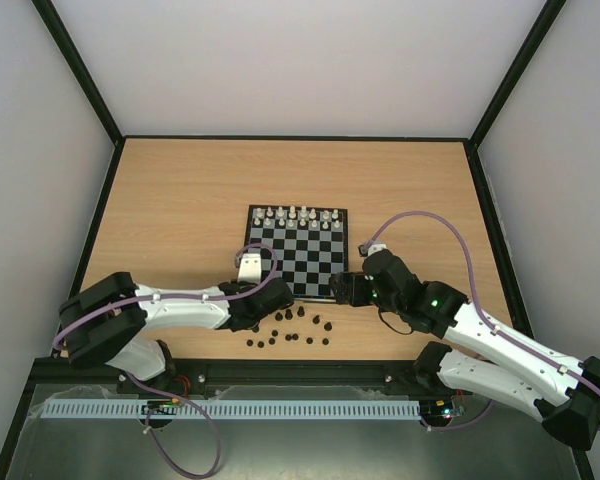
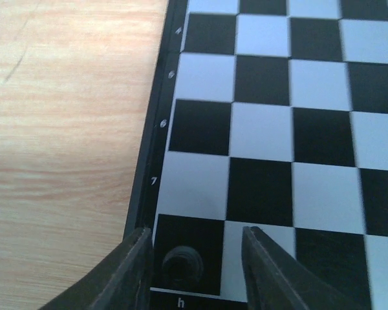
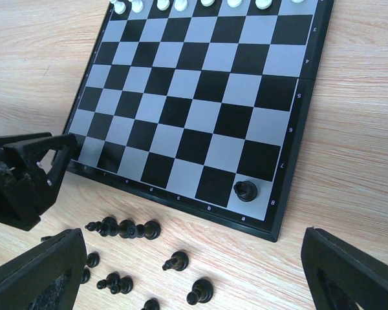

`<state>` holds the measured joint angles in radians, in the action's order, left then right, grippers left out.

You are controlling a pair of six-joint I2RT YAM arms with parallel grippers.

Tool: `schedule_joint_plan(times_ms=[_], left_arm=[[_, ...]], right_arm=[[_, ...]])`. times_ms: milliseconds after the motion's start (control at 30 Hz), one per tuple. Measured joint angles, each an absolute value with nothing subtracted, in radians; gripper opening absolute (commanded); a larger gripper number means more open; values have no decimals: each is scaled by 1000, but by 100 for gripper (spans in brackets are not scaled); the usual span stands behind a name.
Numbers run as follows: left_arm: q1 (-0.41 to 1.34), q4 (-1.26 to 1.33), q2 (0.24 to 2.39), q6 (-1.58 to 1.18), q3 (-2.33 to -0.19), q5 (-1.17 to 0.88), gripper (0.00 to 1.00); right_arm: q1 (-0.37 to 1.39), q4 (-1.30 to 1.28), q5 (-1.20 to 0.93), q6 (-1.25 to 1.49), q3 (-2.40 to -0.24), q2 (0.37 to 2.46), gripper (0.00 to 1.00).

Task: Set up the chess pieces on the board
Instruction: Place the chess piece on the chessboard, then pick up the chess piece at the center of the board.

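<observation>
Two black chess pieces [image 3: 246, 190] on board [image 3: 200, 116] (corners).

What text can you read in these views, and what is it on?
"h": border of the board, left wrist view, below a black piece.
"7": the same border's side edge; the marks above it are blurred.
"a", "b", "c", "d": near border, right wrist view; further letters are too small.
"8", "7", "6", "5": right border, same view.
Top view: nothing legible.
</observation>
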<state>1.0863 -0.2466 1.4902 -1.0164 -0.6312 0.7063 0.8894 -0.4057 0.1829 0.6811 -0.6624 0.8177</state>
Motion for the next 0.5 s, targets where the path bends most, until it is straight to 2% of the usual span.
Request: schedule_joint_plan(times_ms=[200, 500], left_arm=[[1118, -321, 1417, -1034, -693, 728, 60], [1159, -410, 1217, -1061, -714, 733, 79]], right_arm=[[889, -398, 156, 680, -657, 814, 99], [889, -387, 114, 677, -651, 839, 99]])
